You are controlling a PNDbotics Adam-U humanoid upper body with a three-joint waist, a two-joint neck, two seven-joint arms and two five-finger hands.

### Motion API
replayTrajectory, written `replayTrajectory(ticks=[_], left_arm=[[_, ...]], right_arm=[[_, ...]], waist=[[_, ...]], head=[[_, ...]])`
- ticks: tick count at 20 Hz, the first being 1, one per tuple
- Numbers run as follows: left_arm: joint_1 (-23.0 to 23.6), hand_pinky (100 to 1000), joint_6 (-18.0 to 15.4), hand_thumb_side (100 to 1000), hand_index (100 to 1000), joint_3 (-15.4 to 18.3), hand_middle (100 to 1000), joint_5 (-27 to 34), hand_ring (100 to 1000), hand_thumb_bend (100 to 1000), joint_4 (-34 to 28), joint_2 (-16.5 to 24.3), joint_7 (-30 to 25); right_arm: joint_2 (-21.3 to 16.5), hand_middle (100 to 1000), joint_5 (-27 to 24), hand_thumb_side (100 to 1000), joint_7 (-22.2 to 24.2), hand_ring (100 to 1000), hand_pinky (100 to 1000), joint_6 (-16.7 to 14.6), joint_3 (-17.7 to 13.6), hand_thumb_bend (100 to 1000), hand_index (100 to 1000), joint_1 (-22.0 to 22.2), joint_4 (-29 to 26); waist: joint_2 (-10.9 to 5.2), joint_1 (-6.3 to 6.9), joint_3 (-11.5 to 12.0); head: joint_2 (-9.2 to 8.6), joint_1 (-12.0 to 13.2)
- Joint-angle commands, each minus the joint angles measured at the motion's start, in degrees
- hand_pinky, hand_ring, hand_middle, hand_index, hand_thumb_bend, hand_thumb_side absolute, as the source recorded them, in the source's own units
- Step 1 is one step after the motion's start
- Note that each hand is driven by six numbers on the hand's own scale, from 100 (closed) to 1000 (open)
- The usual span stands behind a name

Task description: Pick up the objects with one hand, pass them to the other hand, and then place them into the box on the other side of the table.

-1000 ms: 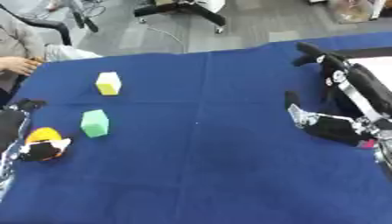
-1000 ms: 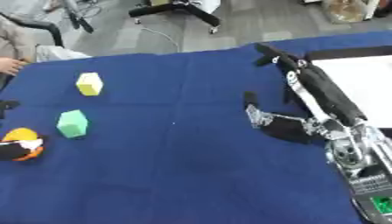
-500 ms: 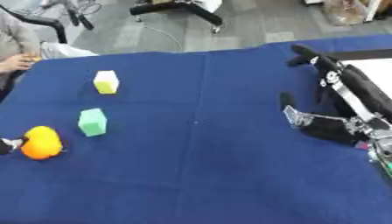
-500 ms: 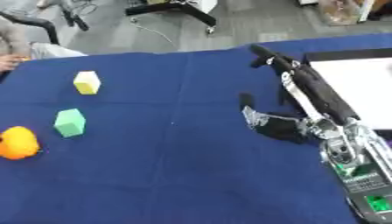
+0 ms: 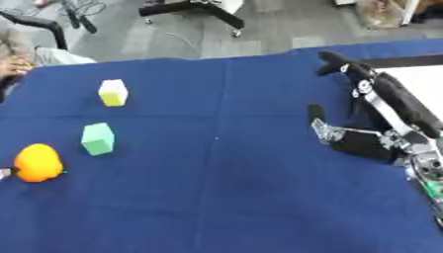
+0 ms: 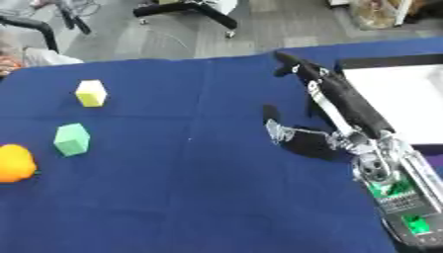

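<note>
An orange rounded object (image 5: 38,163) lies on the blue table (image 5: 216,197) near its left edge. A green block (image 5: 98,139) stands just up and right of it, and a yellow block (image 5: 112,92) stands farther back. Only a pale sliver of my left hand (image 5: 3,173) shows at the picture's left edge, beside the orange object. My right hand (image 6: 344,142) hangs above the table at the right. It is open, its long black fingers (image 6: 333,91) lie straight and point away from me, and it holds nothing.
A white box (image 6: 407,99) with a dark rim lies right of my right hand. A person's hand (image 5: 13,65) shows at the far left edge, off the blocks. Chair bases stand on the grey floor beyond the table.
My left hand was at the orange object a second ago; it has drawn back off the left edge. The orange object now lies alone. My right hand has barely moved.
</note>
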Motion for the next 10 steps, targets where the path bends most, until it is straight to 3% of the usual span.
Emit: replayTrajectory(ticks=[1, 10], left_arm=[[-1.1, 794, -0.6, 336, 828, -0.4, 710, 0.9, 680, 575, 0.1, 2.0, -1.1], [-2.5, 790, -1.6, 300, 795, -1.8, 671, 3.1, 660, 550, 1.3, -0.2, -1.7]], right_arm=[[0.0, 786, 0.1, 351, -0.2, 958, 328, 0.2, -0.7, 100, 1000, -0.6, -1.2], [0.4, 786, 0.0, 356, -0.4, 959, 329, 0.2, -0.7, 100, 1000, -0.6, -1.2]], waist=[[-1.23, -0.93, -0.1], [-1.09, -0.98, -0.5]], head=[[-0.15, -0.5], [-0.15, -1.8]])
